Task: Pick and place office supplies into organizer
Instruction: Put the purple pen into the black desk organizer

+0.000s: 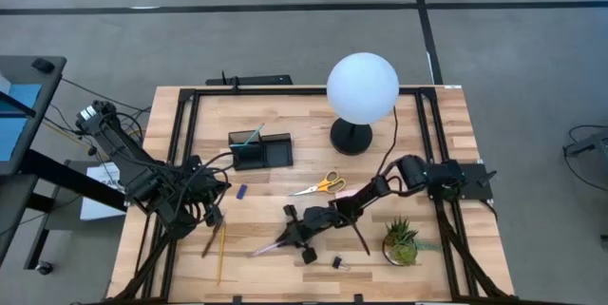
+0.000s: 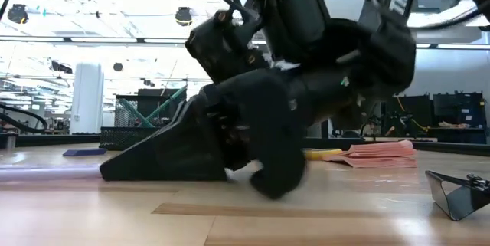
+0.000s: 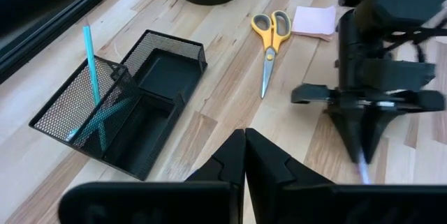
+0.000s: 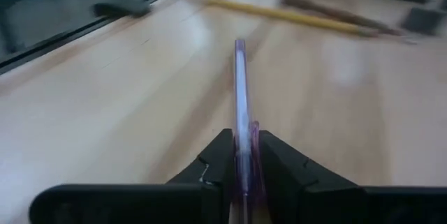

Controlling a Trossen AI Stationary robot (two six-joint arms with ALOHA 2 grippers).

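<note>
The black mesh organizer point(image 1: 261, 150) point(image 3: 133, 105) stands on the table with a teal pen point(image 3: 89, 56) leaning in its cup. Yellow-handled scissors point(image 1: 320, 186) point(image 3: 269, 42), a pink sticky-note pad point(image 3: 314, 20), a small blue piece point(image 1: 241, 192), a black clip point(image 1: 337, 263), a yellow pencil point(image 1: 220, 253) and a brown pen point(image 1: 211, 240) lie flat on the wood. My right gripper point(image 1: 294, 234) point(image 4: 241, 161) is low at the table's middle, shut on a purple pen point(image 1: 269, 246). My left gripper point(image 1: 214, 212) point(image 3: 244, 147) is shut, by the brown pen's far end, holding nothing. My right gripper pinches the purple pen point(image 4: 242, 140) between its two fingers at the pen's right-hand end. The fingers slant down from the table's right side and lie along the pen. The pen's free length point(image 4: 240, 84) points toward the table's left, low over the wood point(image 2: 46, 172); whether it is lifted clear I cannot tell.
A white globe lamp point(image 1: 363, 88) on a round black base point(image 1: 351, 137) stands behind the scissors. A small green potted plant point(image 1: 402, 240) sits near the right front corner. Black rails run along both table sides. The small blue piece lies between the organizer and the near edge.
</note>
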